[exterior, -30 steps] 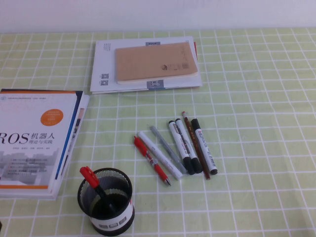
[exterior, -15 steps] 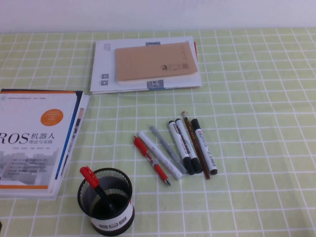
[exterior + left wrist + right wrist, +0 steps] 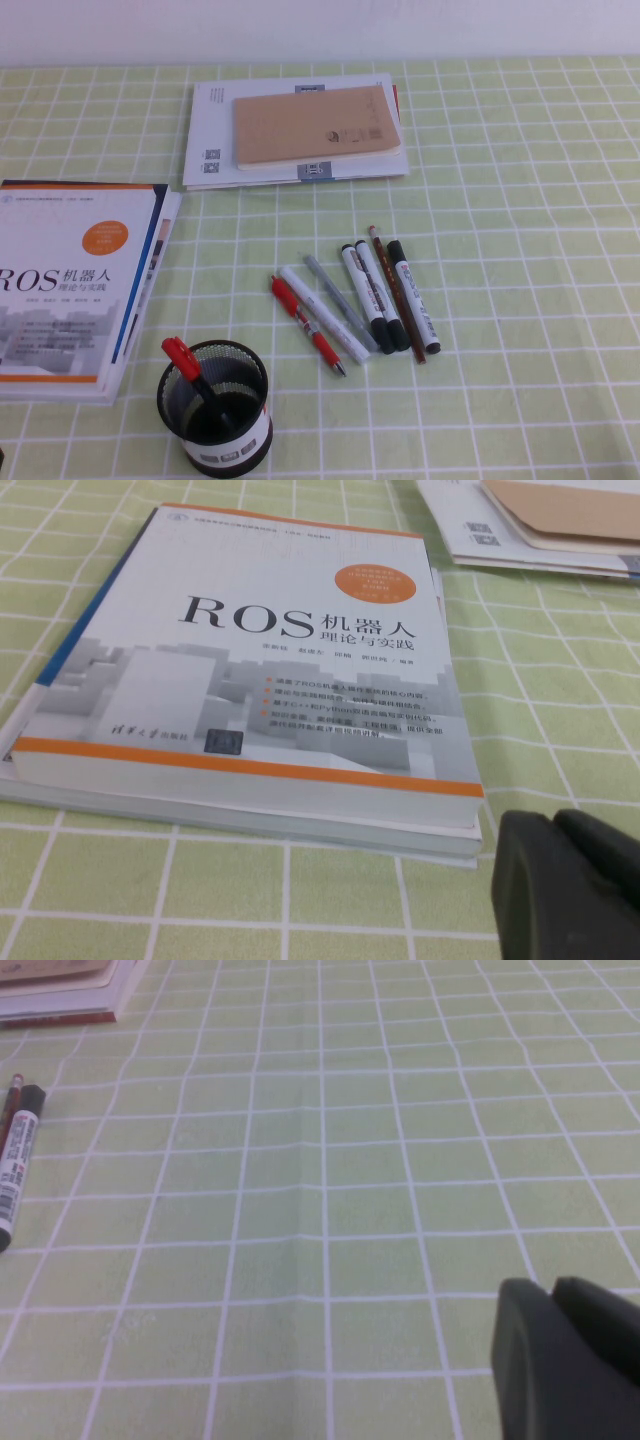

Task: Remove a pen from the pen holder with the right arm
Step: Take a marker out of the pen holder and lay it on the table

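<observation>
Table unchanged; left tool, right tool stay low.

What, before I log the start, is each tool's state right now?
Left tool: shut, empty, beside the ROS book.
Right tool: shut, empty, over the green cloth, away from the marker.

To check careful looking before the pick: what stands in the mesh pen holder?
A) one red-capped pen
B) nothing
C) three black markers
A: one red-capped pen leans in the pen holder; left claw hangs shut by the ROS book, right claw shut over the tablecloth.
</observation>
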### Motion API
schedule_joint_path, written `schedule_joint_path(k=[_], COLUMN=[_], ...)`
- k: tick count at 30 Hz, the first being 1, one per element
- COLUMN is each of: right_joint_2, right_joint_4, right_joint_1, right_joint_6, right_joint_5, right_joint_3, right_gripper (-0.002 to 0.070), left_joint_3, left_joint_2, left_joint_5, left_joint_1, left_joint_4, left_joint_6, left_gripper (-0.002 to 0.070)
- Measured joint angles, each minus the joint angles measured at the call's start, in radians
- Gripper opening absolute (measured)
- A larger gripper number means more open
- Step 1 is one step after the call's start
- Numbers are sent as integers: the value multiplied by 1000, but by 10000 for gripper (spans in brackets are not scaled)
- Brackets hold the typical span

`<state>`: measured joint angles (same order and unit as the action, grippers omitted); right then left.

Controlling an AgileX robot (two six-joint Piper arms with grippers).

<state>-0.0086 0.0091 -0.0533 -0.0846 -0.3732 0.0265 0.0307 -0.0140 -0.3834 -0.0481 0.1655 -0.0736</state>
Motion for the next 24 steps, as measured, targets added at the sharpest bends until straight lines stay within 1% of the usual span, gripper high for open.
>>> schedule_joint_path(k=[15,17,19,24], right_joint_2=[0,0,0,0], right_joint_4=[0,7,44,224], right_joint_1=[0,0,0,0], right_joint_6=[0,0,0,0], right_joint_5=[0,25,74,234], right_joint_3=[0,0,0,0], right_gripper=[-13,-13,-13,-13], left_joint_3=[0,0,0,0], left_joint_2=[0,0,0,0], left_joint_5=[0,0,0,0], left_joint_1=[0,0,0,0], left_joint_4=[0,0,0,0], left_joint_6=[0,0,0,0], left_gripper=[-8,-8,-8,-8])
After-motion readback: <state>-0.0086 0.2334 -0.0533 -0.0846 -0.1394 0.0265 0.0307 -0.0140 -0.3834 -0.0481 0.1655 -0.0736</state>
